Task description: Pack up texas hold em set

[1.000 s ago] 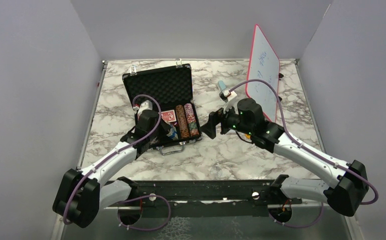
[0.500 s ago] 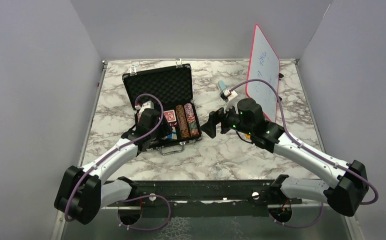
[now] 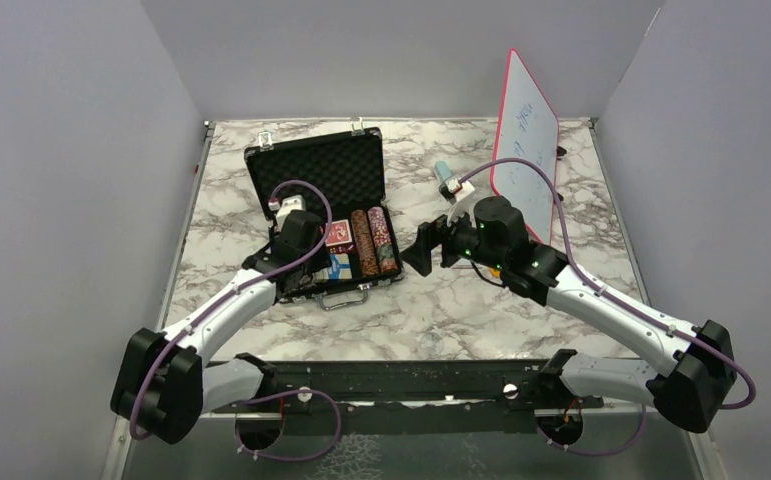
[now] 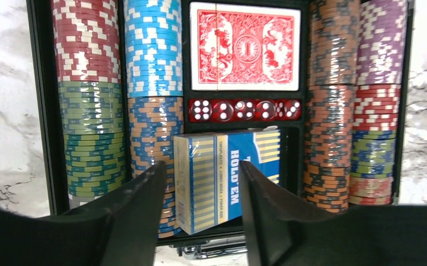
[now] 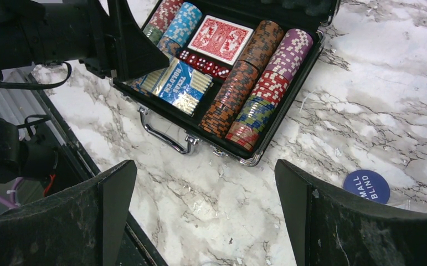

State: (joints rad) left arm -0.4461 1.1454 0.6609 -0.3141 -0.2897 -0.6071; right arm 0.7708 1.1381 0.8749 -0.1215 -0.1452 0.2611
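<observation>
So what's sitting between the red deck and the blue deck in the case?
A row of red dice lies between the red deck and the blue deck. The left wrist view shows it most clearly.

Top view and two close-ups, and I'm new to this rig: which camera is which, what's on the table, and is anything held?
Two robot arms share a marble table. The wide picture looks down from behind them; each close-up is a wrist camera, its own black fingers at the bottom. The left gripper hangs open over the open briefcase, which holds chips, a red deck, dice and a blue deck lying askew. The right gripper is open beside the case. A Small Blind button lies loose on the marble; a whiteboard stands at the back. Nothing is held.
</observation>
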